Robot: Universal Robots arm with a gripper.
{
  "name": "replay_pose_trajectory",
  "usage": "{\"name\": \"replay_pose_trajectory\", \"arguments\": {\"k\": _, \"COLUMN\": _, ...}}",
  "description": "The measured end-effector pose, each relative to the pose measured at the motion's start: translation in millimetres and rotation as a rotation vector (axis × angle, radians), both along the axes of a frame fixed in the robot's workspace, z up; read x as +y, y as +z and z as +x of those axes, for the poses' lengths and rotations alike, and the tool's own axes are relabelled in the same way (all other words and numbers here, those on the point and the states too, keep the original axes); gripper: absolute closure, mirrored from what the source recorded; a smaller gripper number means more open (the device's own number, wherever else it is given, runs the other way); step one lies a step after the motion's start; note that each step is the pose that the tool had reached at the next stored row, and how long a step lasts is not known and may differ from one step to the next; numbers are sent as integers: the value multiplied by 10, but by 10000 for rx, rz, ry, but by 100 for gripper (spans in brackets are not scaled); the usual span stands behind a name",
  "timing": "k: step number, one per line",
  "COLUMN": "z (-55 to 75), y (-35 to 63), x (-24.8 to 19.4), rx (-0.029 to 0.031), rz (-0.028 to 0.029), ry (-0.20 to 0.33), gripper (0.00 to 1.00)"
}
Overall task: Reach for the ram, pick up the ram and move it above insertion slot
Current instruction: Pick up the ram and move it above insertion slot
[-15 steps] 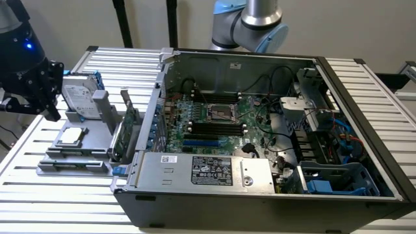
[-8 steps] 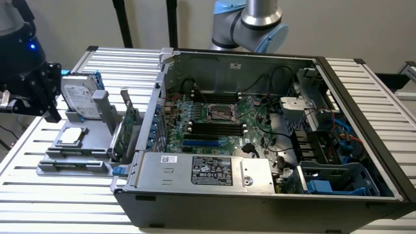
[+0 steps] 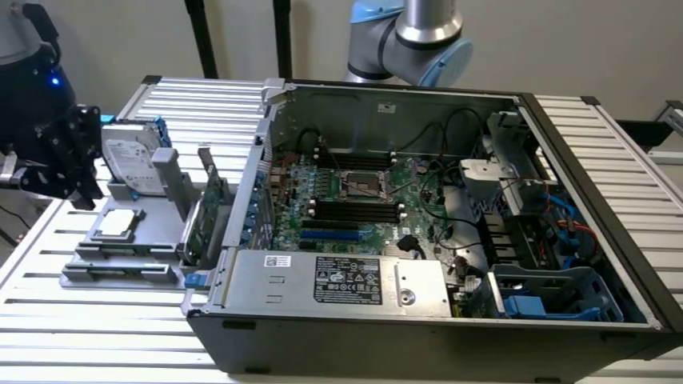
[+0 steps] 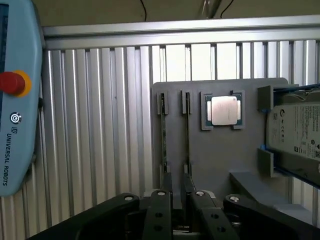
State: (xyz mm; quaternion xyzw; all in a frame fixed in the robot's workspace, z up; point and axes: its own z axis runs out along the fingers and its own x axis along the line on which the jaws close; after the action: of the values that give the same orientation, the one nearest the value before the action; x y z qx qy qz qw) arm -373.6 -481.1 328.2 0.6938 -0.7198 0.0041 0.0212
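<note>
As my end effector [image 4: 179, 215] hangs spread over the holder [image 4: 220, 155], I see two rams [image 4: 187, 135], one processor [image 4: 223, 110], one drive [image 4: 297, 130].

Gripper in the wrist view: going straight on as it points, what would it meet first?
Probably the ram, standing on edge in the grey holder, in line with the open gripper; how far off is unclear.

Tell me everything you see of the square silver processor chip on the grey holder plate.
The square silver processor chip has a pale, dull metal lid with rounded corners. It lies flat, lid up, in a raised grey frame on the grey holder plate, between two thin sticks standing on edge and the grey hard drive with blue rails. Nothing else touches it.
</note>
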Motion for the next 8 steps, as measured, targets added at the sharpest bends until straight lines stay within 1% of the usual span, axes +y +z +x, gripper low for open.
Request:
{"name": "replay_pose_trajectory", "arguments": {"k": 1, "z": 0, "y": -14, "x": 0, "rx": -5, "rz": -17, "ry": 0, "gripper": 70}}
{"name": "replay_pose_trajectory", "arguments": {"k": 2, "z": 0, "y": -28, "x": 0, "rx": -6, "rz": -35, "ry": 0, "gripper": 70}}
{"name": "replay_pose_trajectory", "arguments": {"k": 3, "z": 0, "y": -44, "x": 0, "rx": -7, "rz": -54, "ry": 0, "gripper": 64}}
{"name": "replay_pose_trajectory", "arguments": {"k": 4, "z": 0, "y": -60, "x": 0, "rx": -8, "rz": -73, "ry": 0, "gripper": 64}}
{"name": "replay_pose_trajectory", "arguments": {"k": 5, "z": 0, "y": -76, "x": 0, "rx": -7, "rz": -91, "ry": 1, "gripper": 58}}
{"name": "replay_pose_trajectory", "arguments": {"k": 7, "z": 0, "y": -108, "x": 0, "rx": -7, "rz": -124, "ry": 4, "gripper": 58}}
{"name": "replay_pose_trajectory", "arguments": {"k": 8, "z": 0, "y": -127, "x": 0, "rx": -8, "rz": -130, "ry": 9, "gripper": 58}}
